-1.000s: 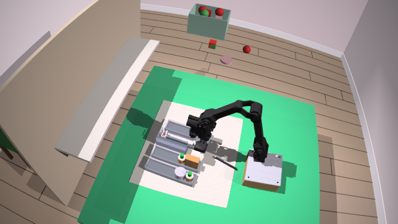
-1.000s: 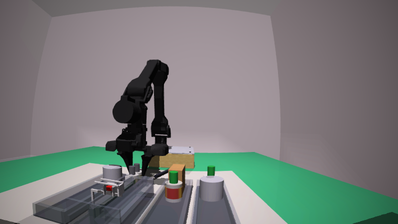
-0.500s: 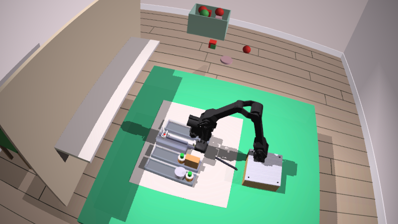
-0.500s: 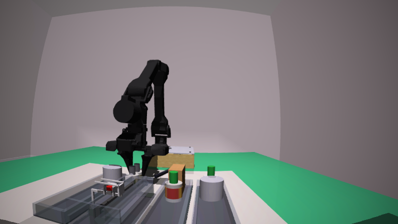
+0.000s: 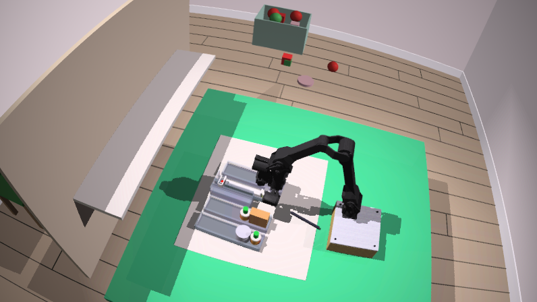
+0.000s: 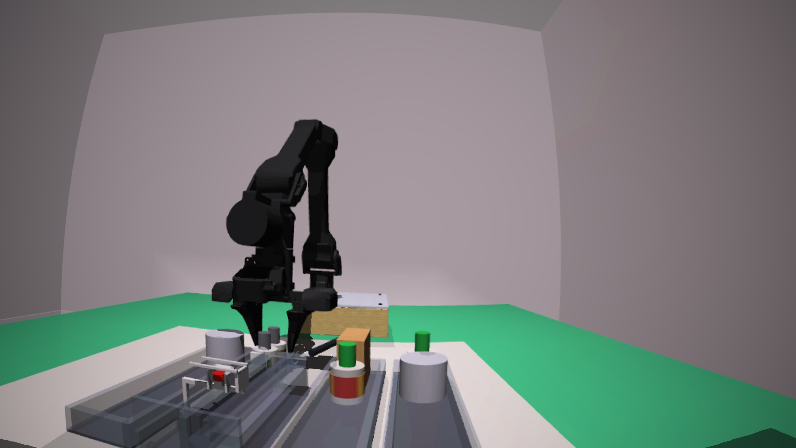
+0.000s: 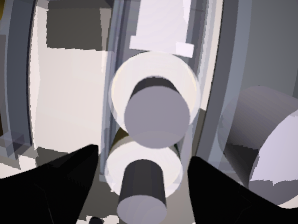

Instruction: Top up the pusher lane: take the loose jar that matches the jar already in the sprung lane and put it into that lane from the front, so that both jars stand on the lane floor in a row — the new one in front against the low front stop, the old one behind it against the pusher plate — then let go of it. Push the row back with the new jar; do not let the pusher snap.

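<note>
Two matching white jars with grey caps stand in a row in the clear-walled sprung lane (image 5: pixel 235 176) (image 6: pixel 167 411). The front jar (image 7: pixel 141 185) (image 6: pixel 274 334) is nearest the lane's front end. The old jar (image 7: pixel 154 106) (image 6: pixel 264 338) stands right behind it, against the white pusher plate (image 7: pixel 161 46). My gripper (image 5: pixel 269 195) (image 6: pixel 274 343) (image 7: pixel 144 159) is open. Its fingers stand on either side of the front jar with a gap on each side. In the top view the gripper hides the jars.
A large grey cylinder (image 6: pixel 224 345) (image 7: pixel 266 137) stands beside the sprung lane. The middle lane holds a red jar with a green cap (image 5: pixel 244 214) (image 6: pixel 346 378) and an orange box (image 5: pixel 259 216) (image 6: pixel 356 340). The third lane holds a grey cylinder (image 5: pixel 243 232) (image 6: pixel 423 375) and a green-capped jar (image 5: pixel 256 237). A black pen (image 5: pixel 305 220) lies by the arm's base block (image 5: pixel 353 232).
</note>
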Motion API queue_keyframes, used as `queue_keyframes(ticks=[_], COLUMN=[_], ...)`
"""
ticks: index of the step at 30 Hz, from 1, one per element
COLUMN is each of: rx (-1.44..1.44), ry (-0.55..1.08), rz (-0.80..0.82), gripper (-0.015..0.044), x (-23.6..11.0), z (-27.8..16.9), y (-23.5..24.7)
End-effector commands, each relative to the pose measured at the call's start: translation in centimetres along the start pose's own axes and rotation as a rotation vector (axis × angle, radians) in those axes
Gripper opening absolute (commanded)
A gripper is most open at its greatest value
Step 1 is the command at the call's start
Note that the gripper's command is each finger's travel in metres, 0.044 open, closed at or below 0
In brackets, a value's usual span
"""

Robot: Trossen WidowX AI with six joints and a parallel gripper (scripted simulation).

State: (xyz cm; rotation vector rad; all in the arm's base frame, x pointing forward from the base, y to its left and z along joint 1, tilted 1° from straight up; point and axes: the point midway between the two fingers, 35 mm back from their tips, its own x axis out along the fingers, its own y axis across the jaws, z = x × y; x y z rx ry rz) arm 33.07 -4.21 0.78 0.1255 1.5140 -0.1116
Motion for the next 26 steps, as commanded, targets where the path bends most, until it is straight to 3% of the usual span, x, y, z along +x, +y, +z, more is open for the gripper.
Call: queue_keyframes(ticks=[1, 14, 26], rx=[0.002, 0.002, 0.002], ry=[0.001, 0.001, 0.004], rz=[0.0, 0.0, 0.0], gripper=[0.0271, 0.0271, 0.0271], x=[-0.3, -2.0, -2.2], z=[0.0, -0.3, -4.2], y=[0.0, 0.0, 0.0])
